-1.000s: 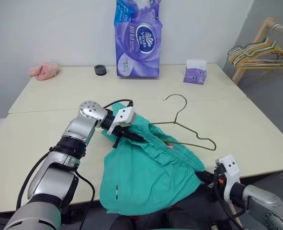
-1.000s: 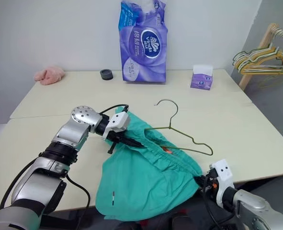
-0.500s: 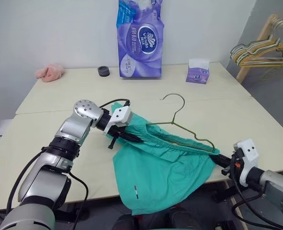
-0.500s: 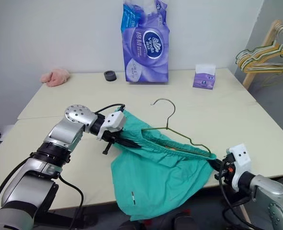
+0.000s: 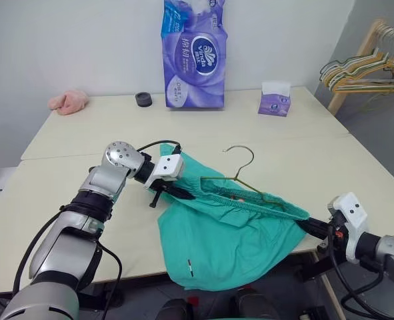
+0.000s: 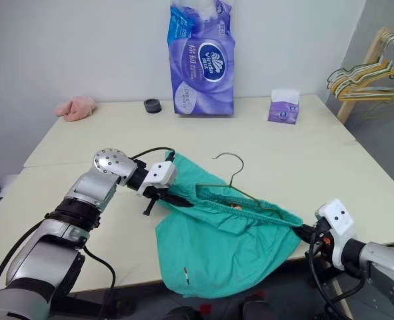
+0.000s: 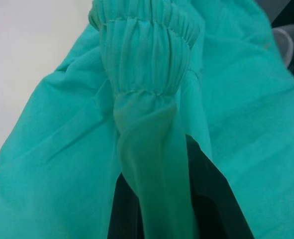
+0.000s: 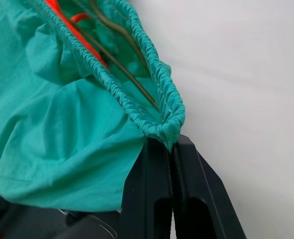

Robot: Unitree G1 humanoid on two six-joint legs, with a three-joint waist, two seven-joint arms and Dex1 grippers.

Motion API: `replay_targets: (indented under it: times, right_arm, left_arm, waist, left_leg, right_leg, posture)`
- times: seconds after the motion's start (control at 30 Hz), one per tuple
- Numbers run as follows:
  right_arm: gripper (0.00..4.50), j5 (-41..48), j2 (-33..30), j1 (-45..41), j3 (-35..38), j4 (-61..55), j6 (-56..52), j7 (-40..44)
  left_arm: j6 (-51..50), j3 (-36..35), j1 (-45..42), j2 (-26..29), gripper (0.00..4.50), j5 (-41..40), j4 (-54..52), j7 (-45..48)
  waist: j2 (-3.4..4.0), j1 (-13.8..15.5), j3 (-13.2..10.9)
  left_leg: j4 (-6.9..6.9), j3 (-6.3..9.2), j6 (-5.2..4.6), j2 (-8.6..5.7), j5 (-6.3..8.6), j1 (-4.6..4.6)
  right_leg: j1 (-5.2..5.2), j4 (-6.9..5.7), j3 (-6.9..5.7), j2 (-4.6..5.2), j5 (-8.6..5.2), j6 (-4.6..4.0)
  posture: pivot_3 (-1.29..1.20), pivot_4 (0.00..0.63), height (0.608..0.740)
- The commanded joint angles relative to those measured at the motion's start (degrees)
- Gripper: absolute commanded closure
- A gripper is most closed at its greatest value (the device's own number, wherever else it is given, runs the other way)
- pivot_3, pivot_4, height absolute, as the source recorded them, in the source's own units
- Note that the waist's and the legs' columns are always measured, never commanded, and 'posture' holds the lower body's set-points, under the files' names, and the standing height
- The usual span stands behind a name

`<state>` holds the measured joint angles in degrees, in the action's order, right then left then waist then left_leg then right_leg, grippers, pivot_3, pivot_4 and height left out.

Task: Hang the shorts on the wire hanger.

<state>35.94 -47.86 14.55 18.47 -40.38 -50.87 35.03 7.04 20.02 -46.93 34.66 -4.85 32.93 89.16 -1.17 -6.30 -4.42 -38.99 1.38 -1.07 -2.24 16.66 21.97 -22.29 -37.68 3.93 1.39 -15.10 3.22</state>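
The teal-green shorts point(image 5: 230, 240) lie on the table's front part, and their legs hang over the front edge. Both grippers stretch the gathered waistband point(image 8: 137, 107) wide between them. My left gripper point(image 5: 183, 193) is shut on the waistband's left end; the left wrist view shows bunched fabric point(image 7: 151, 94) between its black fingers point(image 7: 124, 209). My right gripper point(image 5: 311, 227) is shut on the right end, just off the table's front edge. The wire hanger point(image 5: 231, 176) lies on the table with its lower part inside the waistband opening and its hook point(image 5: 240, 149) sticking out behind. An orange drawstring point(image 8: 72, 30) lies beside the wire point(image 8: 132, 79).
At the back of the table point(image 5: 330, 167) stand a purple toilet-paper pack point(image 5: 193, 53) and a small tissue box point(image 5: 274, 100). A black round thing point(image 5: 143, 99) and a pink cloth point(image 5: 68, 101) lie at the back left. A wooden rack with pastel hangers point(image 5: 360, 67) stands at the right.
My right gripper has risen and moved right, pulling the waistband taut. The hanger's right shoulder, bare before, is now inside the waistband. The left gripper has kept its place.
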Motion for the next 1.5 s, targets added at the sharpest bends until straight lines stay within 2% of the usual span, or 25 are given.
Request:
replay_targets:
  times: [0.03,0.13,0.3,0.5,0.6,0.73,0.77,0.9,1.03,1.07,1.1,1.5]
  right_arm:
    - [4.5,-1.61,-5.61,-6.28,-1.11,-0.18,0.14,1.93]
    - [4.5,-2.34,-9.42,-13.42,-5.69,1.09,-0.25,3.59]
    - [4.5,-3.36,-12.06,-27.93,-15.54,4.69,-1.65,7.23]
    - [4.5,-8.32,-13.45,-34.86,-22.66,9.12,1.1,11.05]
    - [4.5,-9.56,-14.42,-35.01,-22.98,9.51,1.91,12.68]
    - [3.53,-12.35,-17.15,-32.37,-21.73,9.28,4.8,14.39]
    - [3.07,-12.77,-17.95,-31.25,-20.98,9.09,5.39,14.76]
    - [1.87,-11.8,-20.51,-25.94,-16.34,7.52,4.86,16.77]
    - [0.37,-10.52,-20.43,-22.3,-12.21,6.29,2.01,16.45]
    - [0.13,-10.24,-20.31,-21.26,-11.31,5.91,1.26,16.34]
    - [0.0,-9.75,-20.04,-20.42,-10.53,5.49,0.28,16.16]
    - [0.0,-8.32,-18.18,-12.51,-6.74,1.73,-4.19,14.27]
  left_arm:
    - [3.07,-1.05,-2.69,-0.69,4.46,3.29,1.97,-4.77]
    - [2.32,-1.34,-2.95,-2.96,4.46,4.4,1.81,-8.46]
    - [1.1,-0.88,-0.85,-5.82,4.46,5.46,-1.11,-12.03]
    - [-0.47,-1.38,1.39,-6.11,4.46,5.34,-3.98,-13.63]
    - [-1.33,-1.52,2.36,-5.93,4.46,5.1,-5.33,-13.76]
    - [-3.04,-2.02,3.56,-6.19,4.46,3.75,-7.33,-13.57]
    - [-4.06,-2.15,4.06,-6.22,4.46,2.87,-8.37,-12.85]
    - [-6.63,-2.35,6.0,-4.88,4.46,-0.79,-12.53,-8.38]
    - [-11.49,-2.98,6.76,-4.77,4.46,-5.15,-16.2,-5.05]
    - [-12.32,-2.53,6.98,-4.56,4.46,-5.64,-17.15,-3.96]
    - [-12.53,-1.91,7.19,-4.27,4.46,-5.41,-17.72,-3.24]
    - [-2.14,1.6,6.62,-6.88,4.46,2.41,-12.9,-7.05]
  waist:
    - [0.02,-0.11,-0.01]
    - [0.0,-0.21,0.0]
    - [0.03,-0.32,-0.01]
    - [0.03,-0.21,0.0]
    - [0.04,-0.14,0.0]
    - [0.04,-0.11,0.0]
    - [0.04,-0.12,0.0]
    - [0.07,-0.14,0.02]
    - [0.1,-0.23,0.04]
    - [0.1,-0.25,0.04]
    - [0.11,-0.25,0.05]
    - [0.17,-0.26,0.09]
  left_leg:
    - [0.0,0.0,0.0,0.0,0.0,0.0]
    - [-0.01,-0.04,0.0,0.0,0.0,0.0]
    - [0.02,-0.03,0.0,0.01,0.01,0.02]
    - [0.02,0.0,0.0,0.01,0.01,0.06]
    - [0.01,0.0,0.0,0.0,0.01,0.05]
    - [0.02,0.02,0.0,0.0,0.01,0.06]
    - [0.02,0.02,0.0,0.0,0.01,0.06]
    - [0.02,0.02,0.01,0.0,0.01,0.07]
    - [0.01,0.01,0.01,0.01,0.01,0.04]
    - [0.0,0.01,0.01,0.01,0.01,0.04]
    - [0.0,0.02,0.01,0.01,0.01,0.04]
    - [0.0,0.0,0.0,-0.01,0.01,0.03]
  right_leg:
    - [0.0,0.0,0.01,0.0,0.0,0.0]
    - [-0.01,0.0,0.05,0.0,0.0,0.0]
    - [-0.04,0.02,0.04,0.0,0.0,0.01]
    - [-0.07,0.02,0.01,0.06,0.0,0.01]
    - [-0.08,0.0,0.0,0.09,0.0,0.0]
    - [-0.08,0.0,-0.02,0.1,0.0,0.0]
    - [-0.07,0.01,-0.02,0.11,0.0,0.0]
    - [-0.08,0.01,-0.02,0.12,0.0,0.0]
    - [-0.06,-0.03,-0.02,0.12,0.0,0.0]
    - [-0.06,-0.03,-0.03,0.12,0.0,0.0]
    - [-0.05,-0.03,-0.04,0.11,0.0,0.0]
    - [-0.02,0.0,-0.01,0.11,0.0,0.01]
  posture:
    - [-0.22,0.067,0.74]
    - [-0.22,0.067,0.74]
    - [-0.22,0.058,0.74]
    - [-0.2,0.053,0.74]
    - [-0.2,0.052,0.74]
    - [-0.2,0.052,0.74]
    - [-0.2,0.052,0.74]
    - [-0.21,0.052,0.74]
    - [-0.22,0.053,0.74]
    - [-0.22,0.053,0.74]
    - [-0.23,0.053,0.74]
    - [-0.25,0.057,0.74]
